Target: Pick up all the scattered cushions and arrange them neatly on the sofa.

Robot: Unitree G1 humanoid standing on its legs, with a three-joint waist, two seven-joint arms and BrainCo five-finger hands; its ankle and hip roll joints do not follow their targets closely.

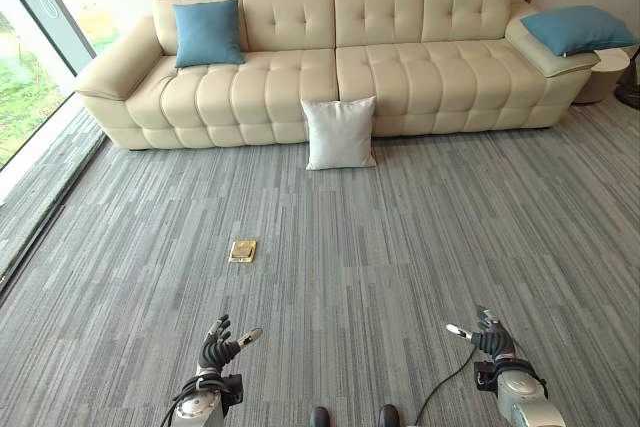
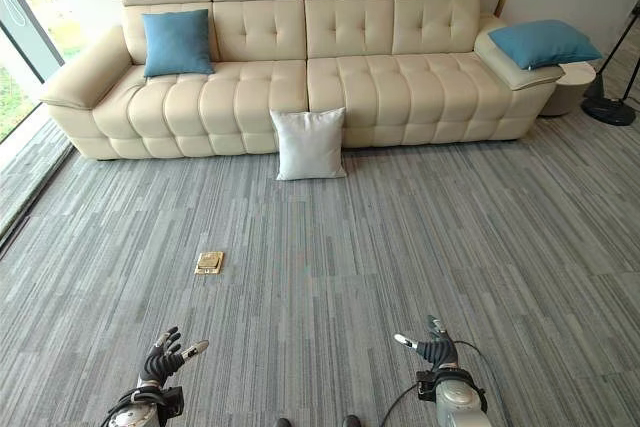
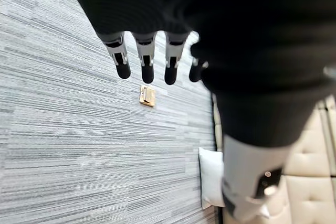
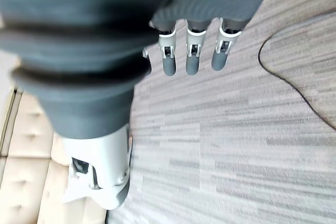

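My left hand (image 1: 218, 345) hangs low at seven o'clock over the grey carpet (image 1: 400, 247), its fingers (image 3: 147, 66) relaxed and holding nothing. My right hand (image 1: 490, 339) hangs at five o'clock, its fingers (image 4: 191, 61) straight and empty as well. At twelve o'clock stands the cream sofa (image 1: 400, 67). A white cushion (image 1: 340, 133) leans on the floor against its front, upright. One blue cushion (image 1: 207, 33) stands against the backrest near eleven o'clock; another blue cushion (image 1: 577, 28) lies on the armrest at two o'clock. A small brass floor plate (image 1: 242, 251) sits between me and the sofa.
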